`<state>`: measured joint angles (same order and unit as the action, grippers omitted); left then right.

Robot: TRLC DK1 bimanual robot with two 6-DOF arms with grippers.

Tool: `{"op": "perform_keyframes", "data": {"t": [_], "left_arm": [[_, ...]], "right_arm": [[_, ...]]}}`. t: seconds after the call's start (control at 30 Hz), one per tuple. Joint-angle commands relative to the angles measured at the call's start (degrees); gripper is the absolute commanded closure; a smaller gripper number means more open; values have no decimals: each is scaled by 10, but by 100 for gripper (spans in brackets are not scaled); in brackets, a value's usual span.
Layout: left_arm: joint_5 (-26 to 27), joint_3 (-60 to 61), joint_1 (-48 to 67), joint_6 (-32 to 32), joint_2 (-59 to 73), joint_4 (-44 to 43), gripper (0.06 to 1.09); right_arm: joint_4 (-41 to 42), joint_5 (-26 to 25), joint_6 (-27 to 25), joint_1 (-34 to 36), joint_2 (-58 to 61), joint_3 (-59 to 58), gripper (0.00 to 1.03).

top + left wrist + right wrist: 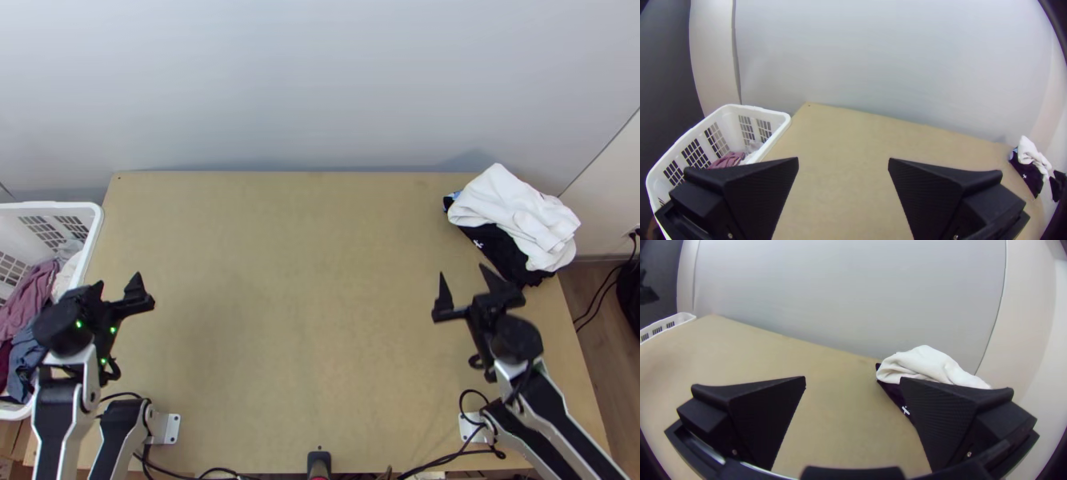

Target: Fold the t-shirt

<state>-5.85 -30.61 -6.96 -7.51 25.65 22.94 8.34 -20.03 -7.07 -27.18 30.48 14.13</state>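
Note:
Over the table's left side, near the basket, my left gripper (118, 290) stands open. In the left wrist view the fingers of my left gripper (843, 162) are wide apart with bare table between them. My right gripper (464, 290), also open and holding nothing, is at the table's right side, just left of the clothes pile. In the right wrist view my right gripper (852, 380) has one finger in front of the pile. A white cloth (512, 210) lies bunched on folded black cloth (502, 254) at the far right corner. Which piece is the t-shirt I cannot tell.
A white laundry basket (94, 232) with mauve, blue and other clothes (30, 300) stands against the table's left edge. The wooden table (296, 280) lies bare between the arms. A pale wall (304, 88) rises behind it. Cables (448, 459) run along the near edge.

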Motion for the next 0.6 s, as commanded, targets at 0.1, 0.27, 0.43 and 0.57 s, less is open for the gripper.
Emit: {"op": "perform_keyframes", "data": {"t": [0.1,0.27,0.43,0.57], "left_arm": [[-24,148,5,63,-98,-135,10],[-24,216,59,83,-195,-154,10],[-25,260,91,90,-257,-152,10],[-25,274,92,88,-257,-138,10]], "right_arm": [[-56,-4,-52,-15,-295,-140,4],[-52,-4,-47,-9,-306,-140,4],[-51,-4,-29,4,-306,-140,4],[-54,-4,-22,-2,-305,-140,4]]}}
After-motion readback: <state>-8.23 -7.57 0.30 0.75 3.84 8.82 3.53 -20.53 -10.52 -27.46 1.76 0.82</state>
